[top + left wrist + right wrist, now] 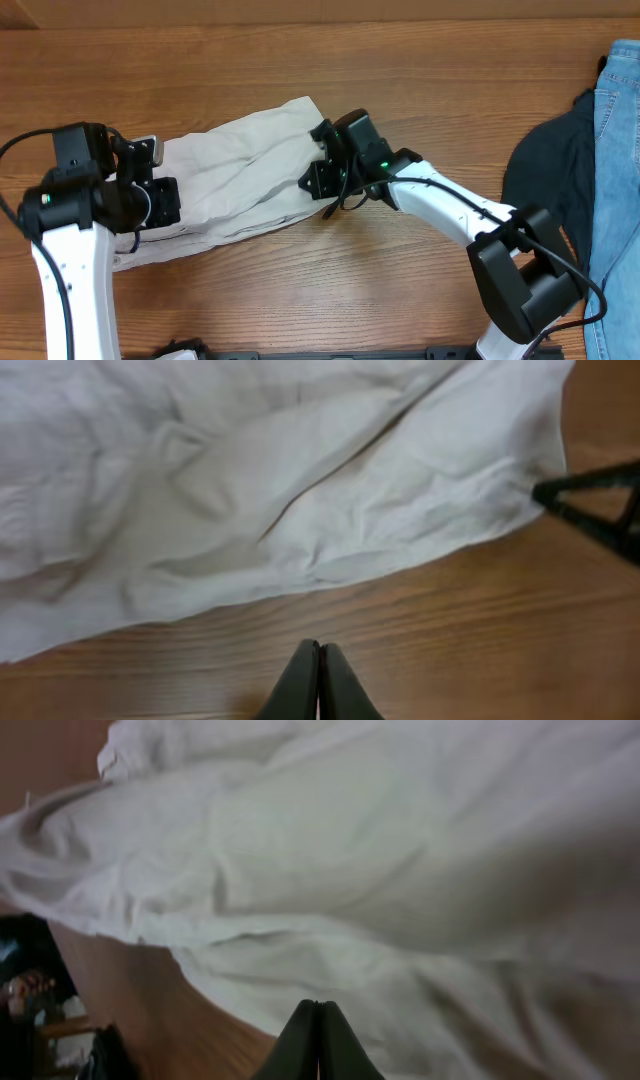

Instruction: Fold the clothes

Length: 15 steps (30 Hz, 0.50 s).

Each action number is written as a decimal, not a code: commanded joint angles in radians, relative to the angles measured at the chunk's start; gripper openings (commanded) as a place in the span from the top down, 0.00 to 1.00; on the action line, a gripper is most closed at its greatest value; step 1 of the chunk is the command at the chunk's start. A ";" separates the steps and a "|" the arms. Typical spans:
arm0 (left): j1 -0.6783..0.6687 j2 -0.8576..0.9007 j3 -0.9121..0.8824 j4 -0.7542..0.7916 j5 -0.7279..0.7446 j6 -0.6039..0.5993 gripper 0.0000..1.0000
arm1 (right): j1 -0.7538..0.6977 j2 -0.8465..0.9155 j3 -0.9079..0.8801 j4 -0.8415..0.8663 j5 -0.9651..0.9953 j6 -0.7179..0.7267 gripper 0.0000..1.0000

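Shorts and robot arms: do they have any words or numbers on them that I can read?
None: no word, number or sign can be read in any view.
The shorts show plain pale cloth, with no readable label.
The right arm has a small green light, but no writing shows.
The jeans and the dark garment show no readable label either.
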 commanded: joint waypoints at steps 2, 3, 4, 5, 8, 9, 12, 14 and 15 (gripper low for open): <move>-0.065 -0.201 -0.019 -0.019 -0.063 -0.118 0.95 | 0.066 -0.013 0.006 0.002 0.033 -0.015 0.95; -0.074 -0.223 -0.022 -0.042 -0.048 -0.119 0.94 | 0.072 -0.013 0.006 0.002 0.042 -0.013 0.94; -0.080 -0.232 -0.023 -0.064 -0.051 -0.138 0.94 | 0.076 -0.011 0.006 0.002 0.055 -0.010 0.94; -0.084 -0.236 -0.024 -0.083 -0.053 -0.153 0.94 | 0.080 -0.010 0.006 0.003 0.071 -0.010 0.94; -0.084 -0.238 -0.035 -0.100 -0.053 -0.205 0.95 | 0.089 0.021 0.005 0.016 0.138 0.025 0.96; -0.084 -0.238 -0.042 -0.095 -0.057 -0.220 0.96 | 0.089 0.036 0.005 0.032 0.138 0.037 0.96; -0.084 -0.238 -0.083 -0.046 -0.060 -0.235 0.96 | 0.089 0.109 0.005 0.117 0.119 0.106 0.96; -0.084 -0.235 -0.101 -0.033 -0.060 -0.241 0.96 | 0.092 0.152 0.006 0.174 0.084 0.123 0.96; -0.084 -0.235 -0.106 -0.032 -0.061 -0.241 0.96 | 0.094 0.171 0.006 0.192 0.064 0.133 0.96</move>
